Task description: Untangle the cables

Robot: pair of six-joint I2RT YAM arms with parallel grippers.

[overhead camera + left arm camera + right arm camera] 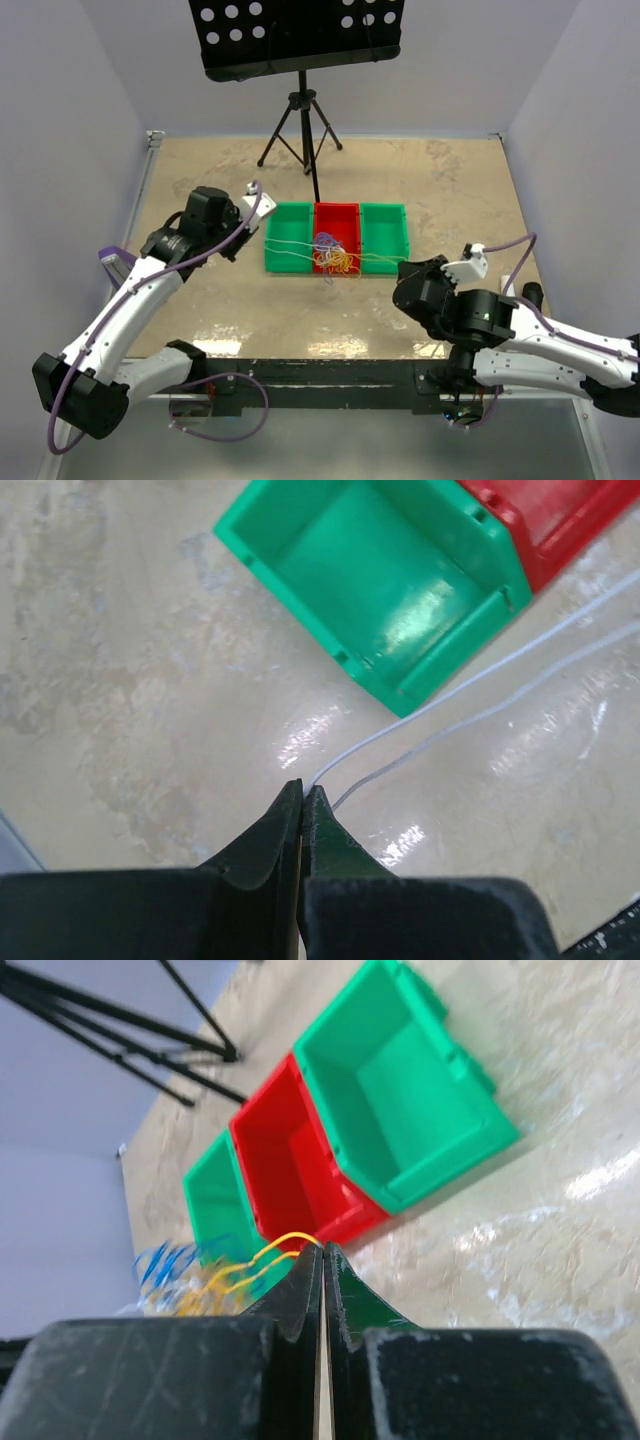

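Black left fingers point(302, 802) are clenched on two white strands of the cables point(334, 255), which run off taut toward the red bin point(337, 214). The right fingers point(322, 1260) are pinched shut on a yellow-orange strand. The blue, yellow-orange and white clump hangs over the red bin's near edge, with the left green bin point(290, 228) and the right green bin point(385, 228) flanking the red bin on the table point(200, 180).
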